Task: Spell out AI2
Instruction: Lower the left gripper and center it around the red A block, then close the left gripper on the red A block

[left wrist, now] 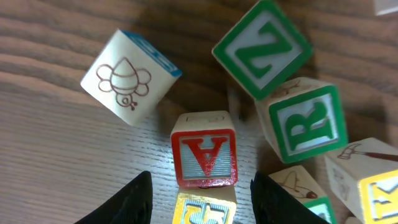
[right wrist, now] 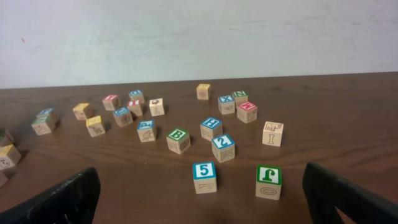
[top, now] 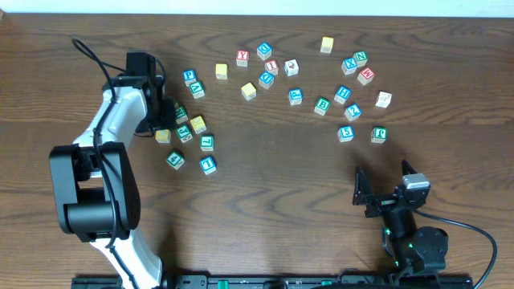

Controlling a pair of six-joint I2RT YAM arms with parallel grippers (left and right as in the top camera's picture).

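Note:
The red A block [left wrist: 204, 149] lies on the table just ahead of my left gripper [left wrist: 200, 179], which is open. A yellow block [left wrist: 202, 208] sits between its fingers without touching them. In the overhead view the left gripper [top: 165, 120] hangs over the left cluster of blocks and hides the A block. The blue 2 block [right wrist: 222, 146] [top: 352, 111] and a cream block with an I on its side [right wrist: 272, 133] [top: 383, 99] stand in the right group. My right gripper [top: 363, 193] [right wrist: 200, 193] is open and empty, well short of them.
A green N block [left wrist: 261, 46], a green R block [left wrist: 305, 121] and a bee-picture block [left wrist: 127, 78] crowd the A block. A blue 5 block [right wrist: 204, 176] and a green J block [right wrist: 268, 181] stand nearest the right gripper. Several more blocks lie along the far side.

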